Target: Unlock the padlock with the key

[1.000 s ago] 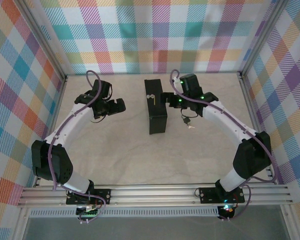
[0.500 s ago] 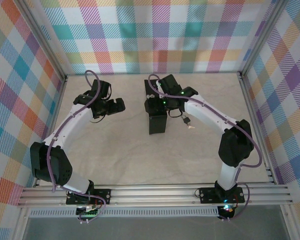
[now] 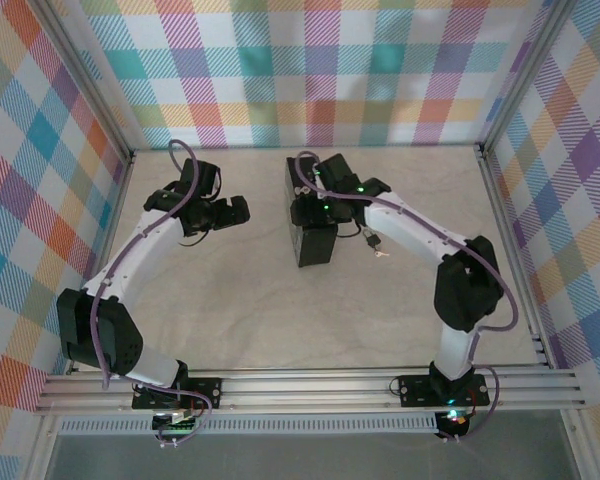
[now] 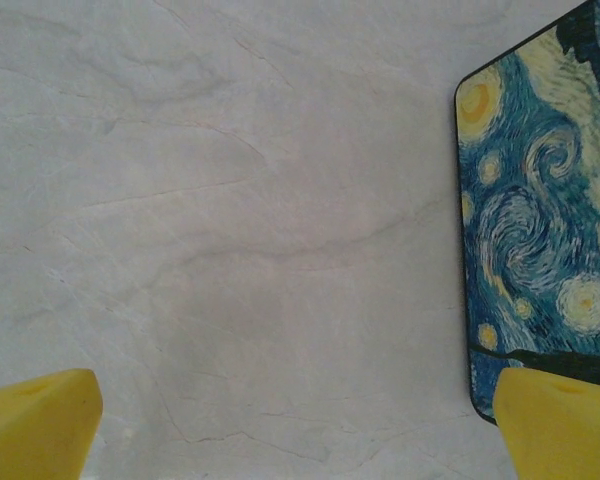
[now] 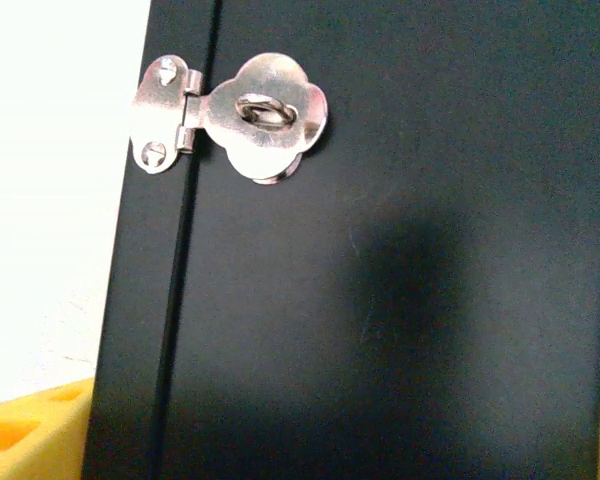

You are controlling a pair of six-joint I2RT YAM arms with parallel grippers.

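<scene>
Top external: right gripper [image 3: 308,208], fingers spread, straddles the box [image 3: 315,248], probably to steady it; left gripper [image 3: 238,212] hangs open; padlock [image 3: 371,240] lies right.

Box [image 5: 400,300] matt black but for a blue and yellow painting on one side, smooth; hasp [image 5: 265,125] shiny silver metal; tabletop [image 4: 230,230] pale, matt, lightly veined.

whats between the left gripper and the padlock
In the top view, going from the left gripper there is bare table, then the dark box. The padlock lies on the table beyond the box.
</scene>
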